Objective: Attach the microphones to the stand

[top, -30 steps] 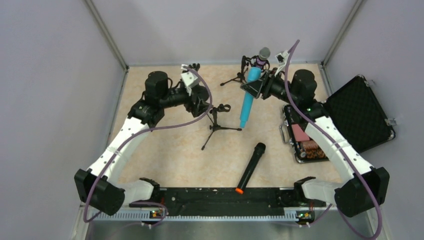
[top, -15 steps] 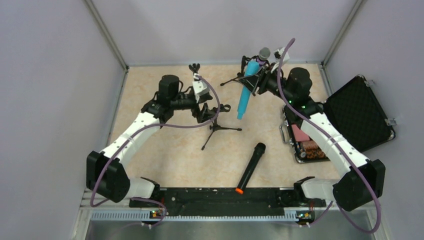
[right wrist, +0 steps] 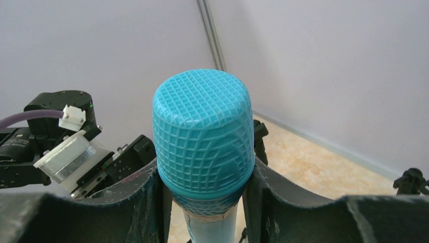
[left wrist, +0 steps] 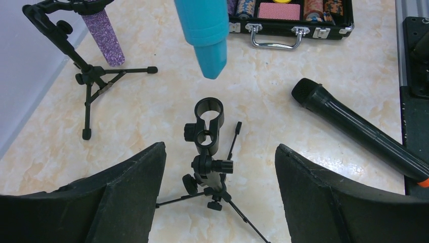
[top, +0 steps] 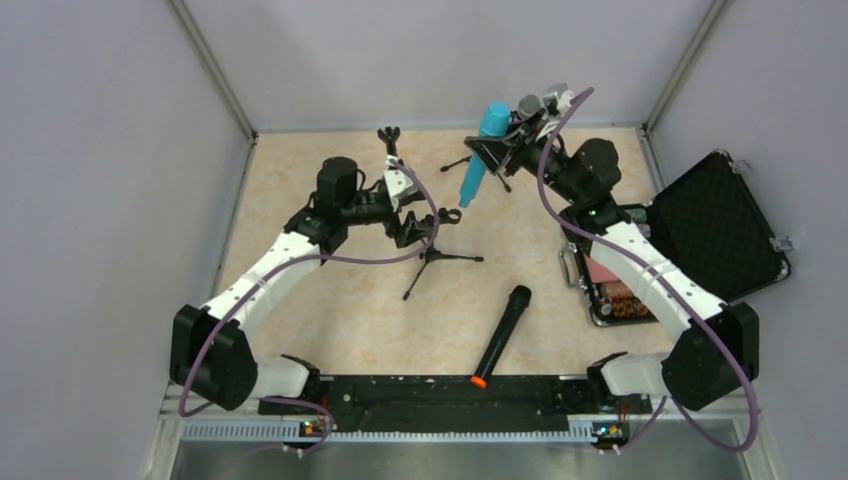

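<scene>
Beige tabletop [top: 340, 310]: right end effector [right wrist: 203, 174] clamps light blue microphone [right wrist: 202, 131]; left end effector [left wrist: 218, 148] wide.

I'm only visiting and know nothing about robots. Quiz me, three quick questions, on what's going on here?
1. True or false: the right hand holds the light blue microphone.
2. Fill in: the purple microphone already sits in a ____.
3. Which one lies loose on the table? A purple microphone, B black microphone, C light blue microphone.
Key: 1 true; 2 stand; 3 B.
</scene>
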{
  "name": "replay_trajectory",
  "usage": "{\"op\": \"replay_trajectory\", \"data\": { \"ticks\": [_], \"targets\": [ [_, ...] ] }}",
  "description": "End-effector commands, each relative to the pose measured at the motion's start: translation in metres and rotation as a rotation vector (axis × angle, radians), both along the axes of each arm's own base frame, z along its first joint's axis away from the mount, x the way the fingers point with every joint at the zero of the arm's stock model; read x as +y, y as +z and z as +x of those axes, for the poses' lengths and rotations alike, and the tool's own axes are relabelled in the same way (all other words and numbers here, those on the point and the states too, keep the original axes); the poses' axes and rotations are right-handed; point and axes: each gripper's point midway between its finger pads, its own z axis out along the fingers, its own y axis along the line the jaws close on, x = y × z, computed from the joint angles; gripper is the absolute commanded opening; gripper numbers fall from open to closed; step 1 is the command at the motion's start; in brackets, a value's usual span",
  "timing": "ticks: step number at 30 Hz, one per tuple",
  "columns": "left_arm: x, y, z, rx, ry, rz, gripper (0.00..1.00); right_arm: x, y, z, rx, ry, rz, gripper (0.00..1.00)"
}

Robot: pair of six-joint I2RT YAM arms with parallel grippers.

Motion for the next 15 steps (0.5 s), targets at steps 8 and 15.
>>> {"op": "replay_trajectory", "data": {
  "ticks": [8, 15],
  "targets": [
    [-0.012, -0.008, 0.004, -0.029, -0.015, -0.018, 0.81, 0.021, 0.02, -0.006, -0.195, 0.009, 0.006, 0.0],
    [-0.016, -0.025, 0.018, 0.019, 0.017, -0.006, 0.82, 0.025, 0.006, -0.002, -0.189, 0.003, -0.007, 0.0]
  ]
}}
